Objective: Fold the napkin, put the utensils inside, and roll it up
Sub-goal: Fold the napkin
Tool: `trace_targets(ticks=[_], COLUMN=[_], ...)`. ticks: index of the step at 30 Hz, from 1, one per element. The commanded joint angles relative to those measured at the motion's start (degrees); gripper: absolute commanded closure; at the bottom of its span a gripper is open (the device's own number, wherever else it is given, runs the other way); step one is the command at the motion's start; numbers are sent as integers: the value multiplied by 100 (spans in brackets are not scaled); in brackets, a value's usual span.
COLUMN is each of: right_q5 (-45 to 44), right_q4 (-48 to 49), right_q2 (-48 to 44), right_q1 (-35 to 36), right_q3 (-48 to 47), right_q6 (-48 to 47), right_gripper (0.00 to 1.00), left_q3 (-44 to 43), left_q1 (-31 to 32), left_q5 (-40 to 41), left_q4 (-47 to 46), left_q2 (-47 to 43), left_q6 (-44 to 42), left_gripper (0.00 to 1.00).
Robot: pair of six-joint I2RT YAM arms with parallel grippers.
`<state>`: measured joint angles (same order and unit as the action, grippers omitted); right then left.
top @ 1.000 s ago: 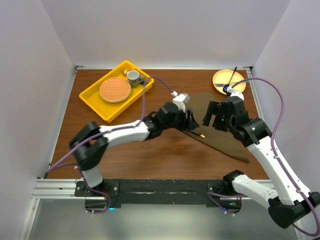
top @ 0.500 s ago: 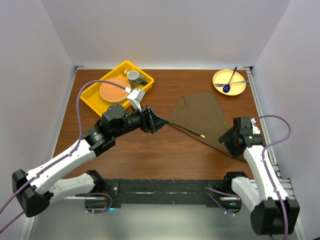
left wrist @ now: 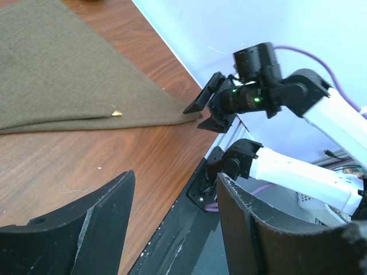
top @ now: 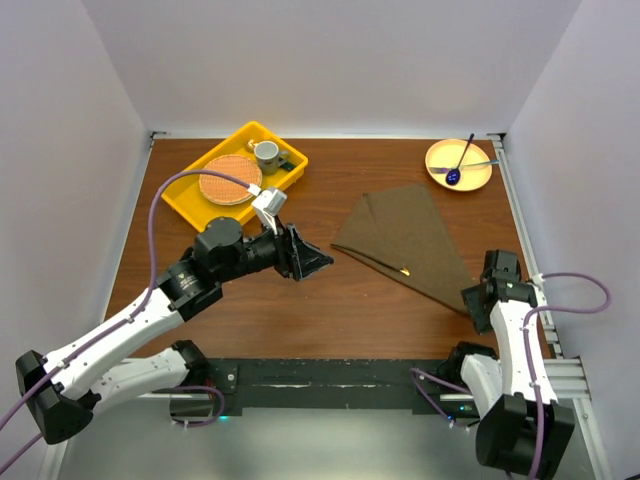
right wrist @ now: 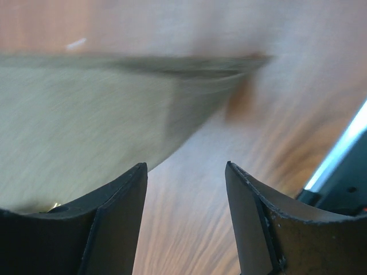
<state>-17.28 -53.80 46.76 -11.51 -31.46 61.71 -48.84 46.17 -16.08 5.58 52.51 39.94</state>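
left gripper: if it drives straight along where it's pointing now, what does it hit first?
Left gripper likely meets bare tabletop first, just beside the napkin and its near edge. Depth is unclear, so it could clip that edge.

A lab test cell: white walls [top: 330, 60] enclose a wooden table [top: 330, 300].

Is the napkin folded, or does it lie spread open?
Folded. The napkin lies as a triangle in two layers, and a gold tip peeks out between them.
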Motion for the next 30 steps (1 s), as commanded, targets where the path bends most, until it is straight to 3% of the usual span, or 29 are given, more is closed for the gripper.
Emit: trace_targets(ticks=[1,16,22,30], right_q5=[-285,-267,-469,-408], right_q4=[195,924,994,1274], right_q2=[130,843,931,1151], right_q1=[-518,-1661,-1802,-1881], right_q3=[70,132,79,114], right_q6=[385,113,34,-273], right_gripper=[40,43,46,43], left_q3=[-143,-653,-811,-829], left_q1=[-12,-47,-47,-47], left_q5=[-220,-633,-765,-827], left_q4=[-102,83,197,206], left_q2=[-13,620,857,840], left_q6=[-4,-74,-48,110], left_gripper=[36,36,36,36])
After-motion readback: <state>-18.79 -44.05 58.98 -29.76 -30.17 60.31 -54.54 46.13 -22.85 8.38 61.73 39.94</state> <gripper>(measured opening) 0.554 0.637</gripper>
